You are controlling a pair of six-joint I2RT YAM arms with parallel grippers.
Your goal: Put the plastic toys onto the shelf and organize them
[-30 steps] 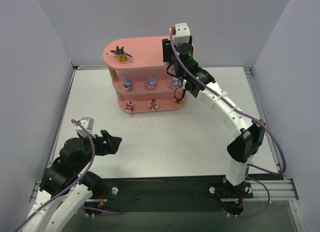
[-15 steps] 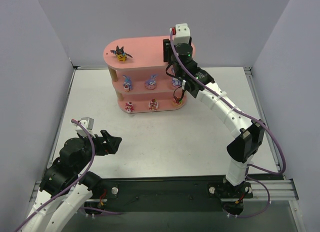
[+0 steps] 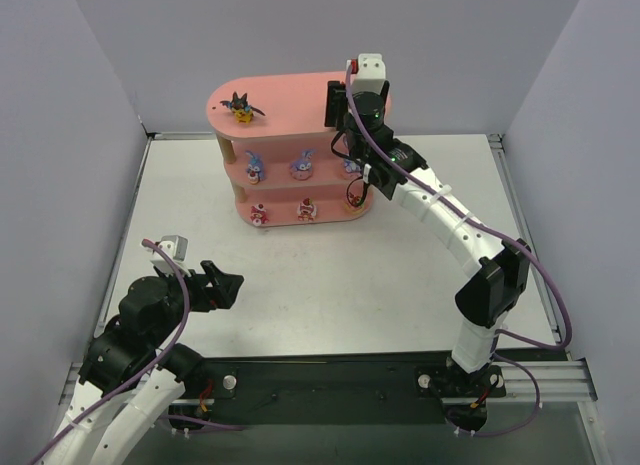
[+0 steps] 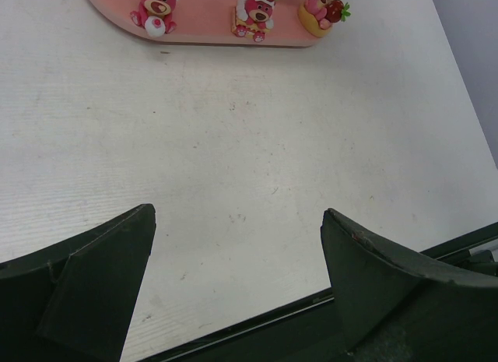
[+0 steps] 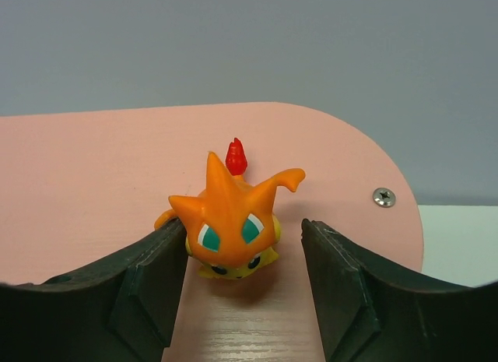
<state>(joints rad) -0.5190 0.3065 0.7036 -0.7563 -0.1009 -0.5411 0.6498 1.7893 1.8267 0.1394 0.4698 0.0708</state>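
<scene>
My right claw (image 5: 241, 231) sits loosened around the orange toy (image 5: 229, 220) on the shelf (image 5: 78, 175); next, I'd withdraw straight, no nudging.

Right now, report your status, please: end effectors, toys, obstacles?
Left end effector open, empty. Right end effector open around orange toy on shelf top board. Nothing in the way.

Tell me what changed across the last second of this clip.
The right arm shifted its wrist slightly rightward above the shelf; the right pincer stands open around the orange toy, which rests on the top board. The left arm, shelf and other toys stayed put.
</scene>
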